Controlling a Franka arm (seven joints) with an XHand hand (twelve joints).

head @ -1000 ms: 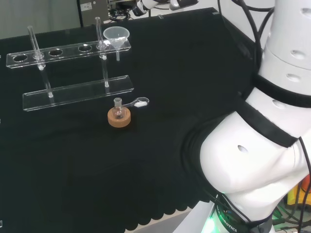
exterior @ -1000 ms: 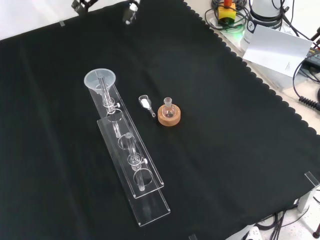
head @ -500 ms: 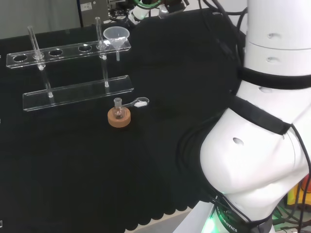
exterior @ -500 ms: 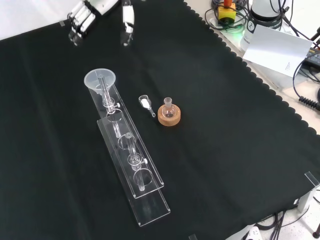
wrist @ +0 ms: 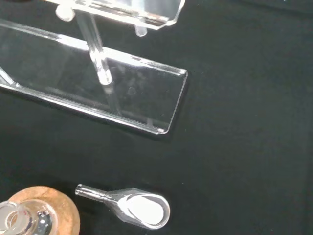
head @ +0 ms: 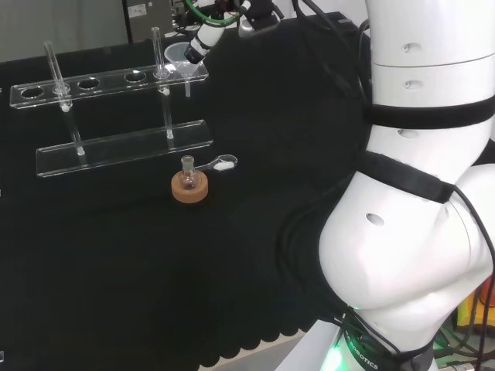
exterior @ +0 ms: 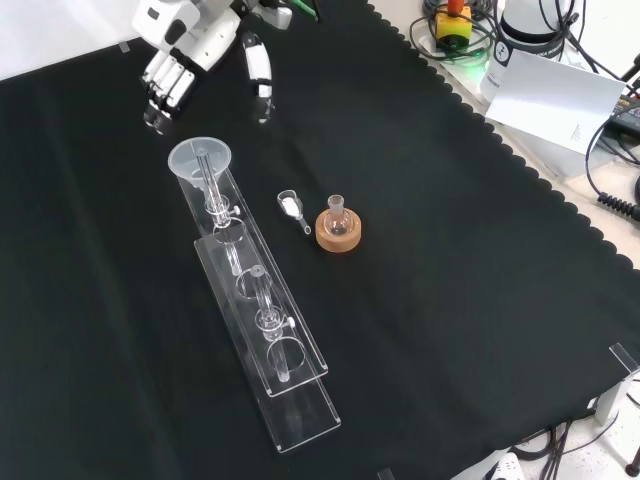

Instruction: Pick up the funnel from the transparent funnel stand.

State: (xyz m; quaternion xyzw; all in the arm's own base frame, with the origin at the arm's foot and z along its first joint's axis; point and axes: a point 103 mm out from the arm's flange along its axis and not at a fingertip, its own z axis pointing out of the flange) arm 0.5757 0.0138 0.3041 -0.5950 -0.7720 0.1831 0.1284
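While the hand (exterior: 190, 45) hangs unclenched above the funnel (exterior: 199, 158), wrist-view weighing scoop (wrist: 132, 208) beside cork ring (wrist: 49, 215)

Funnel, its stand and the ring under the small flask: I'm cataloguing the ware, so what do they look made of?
Funnel: clear, slightly milky, glass or plastic. Stand: clear glossy sheet with bright edges, likely acrylic. Ring: matte tan, looks like cork.
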